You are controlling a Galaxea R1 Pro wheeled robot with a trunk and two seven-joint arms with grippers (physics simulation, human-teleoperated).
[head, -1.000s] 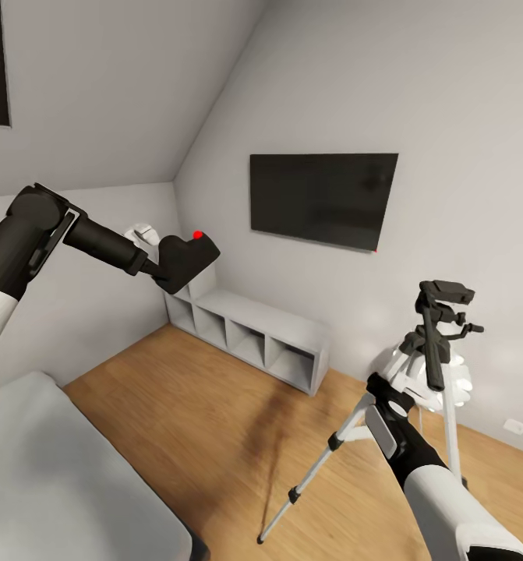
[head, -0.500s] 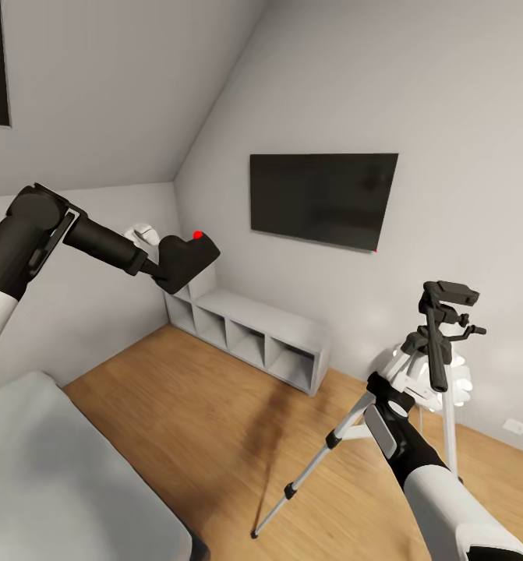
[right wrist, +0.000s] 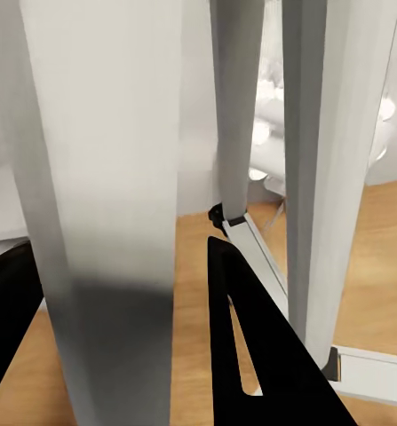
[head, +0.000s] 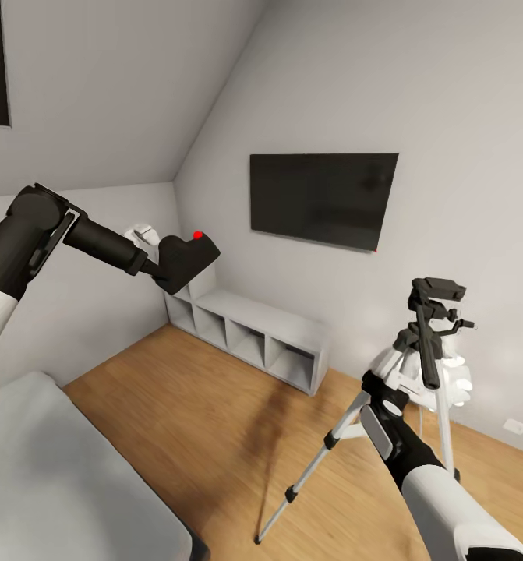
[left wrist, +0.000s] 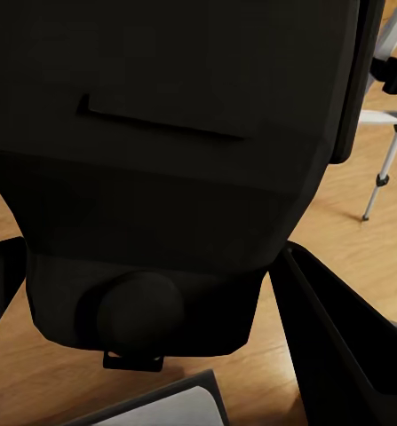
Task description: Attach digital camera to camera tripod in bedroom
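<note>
Bedroom: wood floor (head: 214, 405), grey walls, TV (head: 322, 198) on the far wall, cubby shelf (head: 249, 335) below it, bed (head: 51, 483) corner near the robot's left side.

Tripod (head: 417, 366) stands on the floor at the right, in front of a white ball lamp (head: 456, 382). Long axis near vertical, legs splayed; one silver leg runs down toward the camera side, foot near the frame's bottom. Pan head on top looks roughly level, long black handle hangs down from it.

Right gripper (right wrist: 118, 355) sits around a tripod leg, up by the leg hub; the wrist view has a dark finger on each side of the leg. Looks clamped on it, but contact isn't clear, so can't tell for sure.

Left gripper (left wrist: 154, 346) holds the camera (head: 185, 259), fingers along both sides of the body. Camera is up in the air at the left, well apart from the tripod, red dot on top, body tilted down toward the arm.

Risks, as a guess: the right arm pulling on the leg could tip or drag the tripod, so the head plate shifts while the camera comes in. Camera's tilt won't match the level plate w/o wrist rotation; a skewed approach could knock the head or handle.
</note>
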